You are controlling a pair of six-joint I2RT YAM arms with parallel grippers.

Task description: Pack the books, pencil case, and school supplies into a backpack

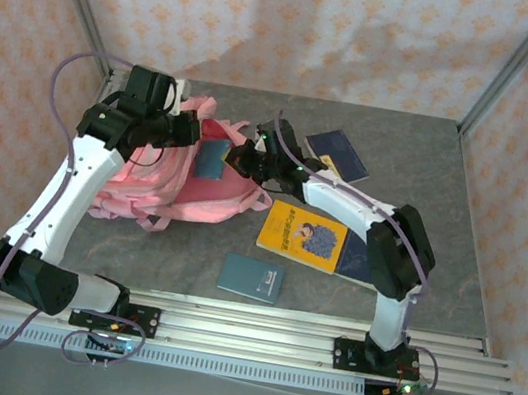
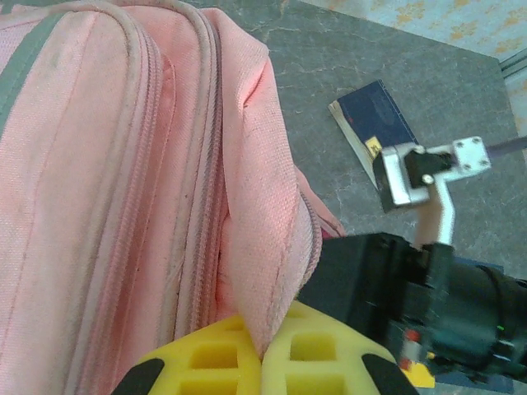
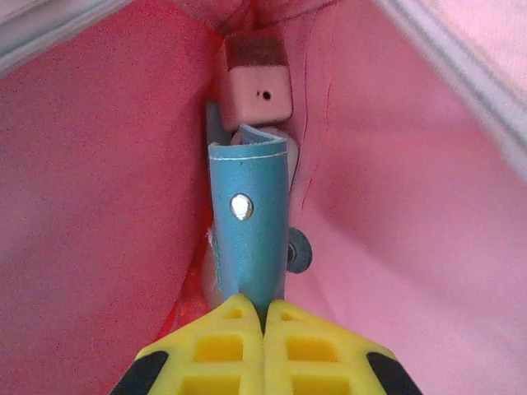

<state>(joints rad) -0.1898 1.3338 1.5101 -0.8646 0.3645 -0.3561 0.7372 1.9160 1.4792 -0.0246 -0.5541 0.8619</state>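
Bright even light, soft shadows; backpack interior red-tinted, near edges blurred.

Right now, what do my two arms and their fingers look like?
The left arm and right arm match: white shells on the long links, black housings at the joints, a purple cable looping along each. The fingers are yellow blocks with square pockets and black outer corners.

Backpack: pink, lying flat.
Teal notebook: at backpack's mouth.
Yellow book: just right of backpack.
Second notebook: near-right of backpack, apart.
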